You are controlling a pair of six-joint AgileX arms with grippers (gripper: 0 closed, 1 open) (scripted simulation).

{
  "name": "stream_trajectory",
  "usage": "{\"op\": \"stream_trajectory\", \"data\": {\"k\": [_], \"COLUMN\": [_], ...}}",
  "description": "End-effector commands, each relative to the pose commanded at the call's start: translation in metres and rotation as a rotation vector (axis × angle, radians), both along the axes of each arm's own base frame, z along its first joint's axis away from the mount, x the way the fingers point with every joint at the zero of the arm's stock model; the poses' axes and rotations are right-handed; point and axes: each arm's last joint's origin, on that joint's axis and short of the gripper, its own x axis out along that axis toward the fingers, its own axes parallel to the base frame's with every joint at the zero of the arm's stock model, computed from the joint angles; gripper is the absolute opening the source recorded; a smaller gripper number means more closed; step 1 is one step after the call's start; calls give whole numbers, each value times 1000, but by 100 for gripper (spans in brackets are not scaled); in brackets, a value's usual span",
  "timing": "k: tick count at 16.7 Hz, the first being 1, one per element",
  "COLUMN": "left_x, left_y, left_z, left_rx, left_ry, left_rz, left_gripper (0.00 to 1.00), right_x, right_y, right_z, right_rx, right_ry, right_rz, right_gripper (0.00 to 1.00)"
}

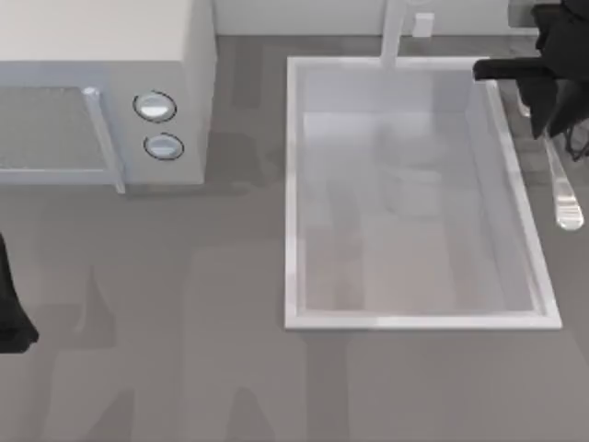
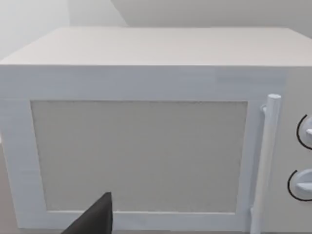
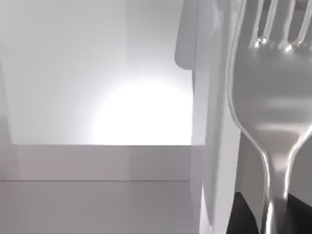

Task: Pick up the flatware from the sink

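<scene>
At the top view's upper right, just past the sink's (image 1: 293,184) right rim, hangs the right gripper (image 1: 541,118) – dark, close to the back corner of the basin. Clenched on the flatware (image 1: 561,189), as far as can be seen: grips it near the neck, below the tines. Seen from above, runs the long handle away from the gripper toward the near side of the table and ends it in a rounded, shiny tip beside the rim. Lies outside the basin, then, along its right side and not within its walls; cannot tell whether touching the counter or held above it.

From the right wrist, shows the fork very near, four tines pointing away and the bowl narrowing to a slim neck that drops toward a dark patch at the picture's edge. Beside it stands a pale wall of the sink, with the basin floor lit bright.

At the back rim rises the white faucet post (image 1: 394,32).

Over at the top view's left edge sits the left arm (image 1: 11,318), parked – well apart from the sink. Faces the white microwave (image 2: 146,83) from its wrist, door, handle bar and two knobs (image 1: 155,106) in sight. Released or clenched: cannot tell.
</scene>
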Motion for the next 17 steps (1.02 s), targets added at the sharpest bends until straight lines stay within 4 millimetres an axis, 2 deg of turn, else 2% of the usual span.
{"op": "stream_trajectory", "data": {"k": [5, 9, 11, 17], "left_x": [0, 0, 0, 0], "left_y": [0, 0, 0, 0], "left_z": [0, 0, 0, 0], "left_rx": [0, 0, 0, 0], "left_ry": [0, 0, 0, 0], "left_rz": [0, 0, 0, 0], "left_gripper": [100, 100, 100, 100], "right_x": [-69, -113, -121, -120], "right_y": [-64, -92, -97, -96], "right_z": [16, 23, 24, 19], "right_rx": [1, 6, 7, 7], "right_ry": [41, 24, 18, 25], "right_rz": [-3, -4, -5, -2], "right_gripper": [0, 0, 0, 0]}}
